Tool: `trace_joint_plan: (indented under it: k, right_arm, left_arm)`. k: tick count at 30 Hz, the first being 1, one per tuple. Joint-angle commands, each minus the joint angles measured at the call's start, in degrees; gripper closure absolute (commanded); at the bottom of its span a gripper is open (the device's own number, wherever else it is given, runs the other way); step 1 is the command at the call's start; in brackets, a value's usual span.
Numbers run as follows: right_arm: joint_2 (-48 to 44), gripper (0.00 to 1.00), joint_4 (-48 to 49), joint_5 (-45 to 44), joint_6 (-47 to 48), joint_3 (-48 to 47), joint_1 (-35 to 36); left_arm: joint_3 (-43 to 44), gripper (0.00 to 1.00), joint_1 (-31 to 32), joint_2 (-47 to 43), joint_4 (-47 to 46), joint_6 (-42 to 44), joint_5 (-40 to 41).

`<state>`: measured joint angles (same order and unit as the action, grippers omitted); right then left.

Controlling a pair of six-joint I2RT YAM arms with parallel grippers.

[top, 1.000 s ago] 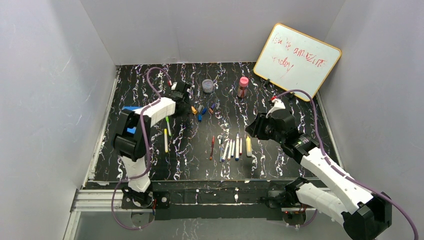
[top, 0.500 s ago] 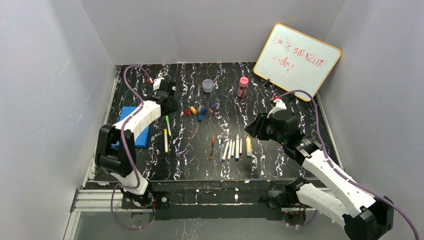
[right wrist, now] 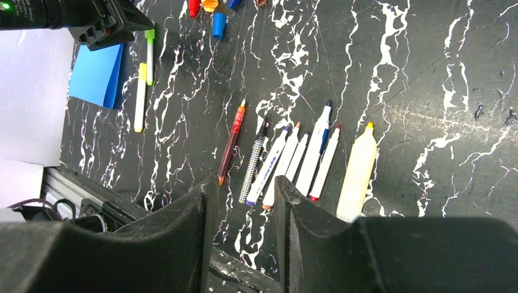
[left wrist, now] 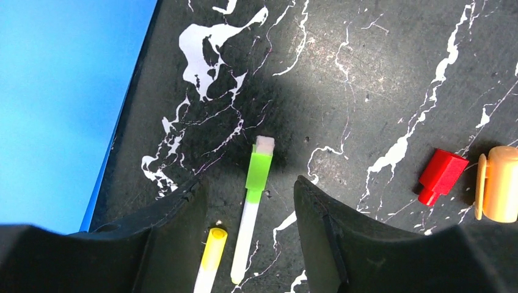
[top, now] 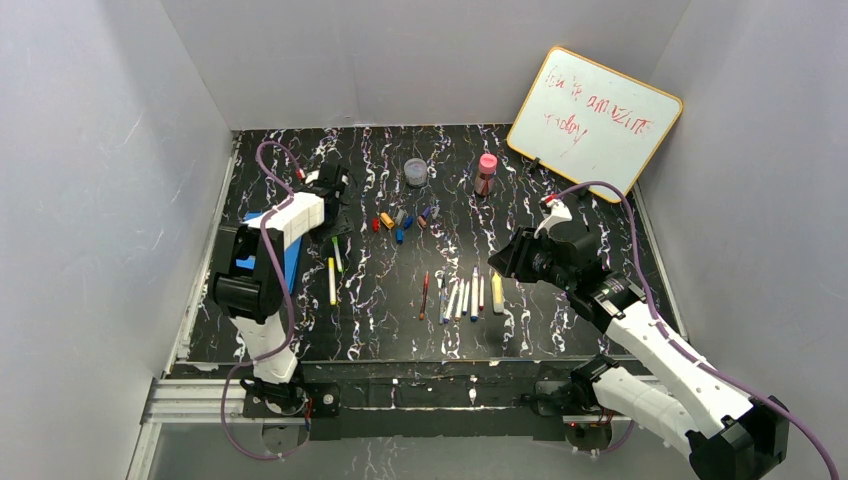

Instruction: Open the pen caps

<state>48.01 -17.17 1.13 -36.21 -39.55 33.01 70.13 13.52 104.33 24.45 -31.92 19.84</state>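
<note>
My left gripper (top: 336,228) is open and hovers low over a green-capped white pen (left wrist: 258,176), whose cap end lies between the jaws (left wrist: 247,183). A yellow-capped pen (left wrist: 211,250) lies just left of it. Both pens also show in the top view, green (top: 337,252) and yellow (top: 331,281). Loose caps lie in a cluster (top: 398,222); a red cap (left wrist: 442,175) and an orange cap (left wrist: 501,183) show to the right. My right gripper (top: 497,262) is open and empty (right wrist: 245,183) above a row of uncapped pens (right wrist: 305,162), a dark red pen (right wrist: 231,143) and a yellow highlighter (right wrist: 357,174).
A blue pad (left wrist: 61,91) lies left of the green pen, under my left arm (top: 292,265). A clear jar (top: 415,172) and a pink-capped bottle (top: 486,174) stand at the back. A whiteboard (top: 594,120) leans at the back right.
My left gripper has moved left, away from the cap cluster, and now sits over the green-capped pen. The left arm's elbow has shifted. The right arm has hardly moved.
</note>
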Motion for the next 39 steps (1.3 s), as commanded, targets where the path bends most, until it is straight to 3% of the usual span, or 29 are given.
trace_joint_plan:
  k: [1,17,23,31,34,39]
  right_arm:
    - [-0.6,0.54,0.3,0.9,-0.1,-0.3,0.1]
    - [-0.9,0.54,0.2,-0.8,-0.1,-0.5,0.1]
    - [-1.4,0.54,-0.1,-0.8,0.0,-0.3,0.1]
    - [-1.7,0.54,-0.1,0.0,0.7,-0.5,0.1]
    - [-1.3,0.54,1.1,3.9,1.9,-1.9,0.1]
    - [0.8,0.52,7.6,17.1,2.4,-4.5,0.1]
  left_arm:
    - [2.1,0.50,-0.9,1.4,1.0,0.1,-1.8]
    - [0.7,0.66,-3.1,3.7,-0.9,-0.1,-5.9]
    - [-1.9,0.80,-3.9,1.5,-2.4,-0.5,-7.0]
    - [-1.8,1.00,-3.9,-9.2,-0.5,-0.5,-6.9]
    - [-1.8,1.00,-3.9,-15.7,-0.3,-1.4,-10.9]
    - [-8.0,1.00,-1.7,-27.6,-11.8,-7.5,-29.6]
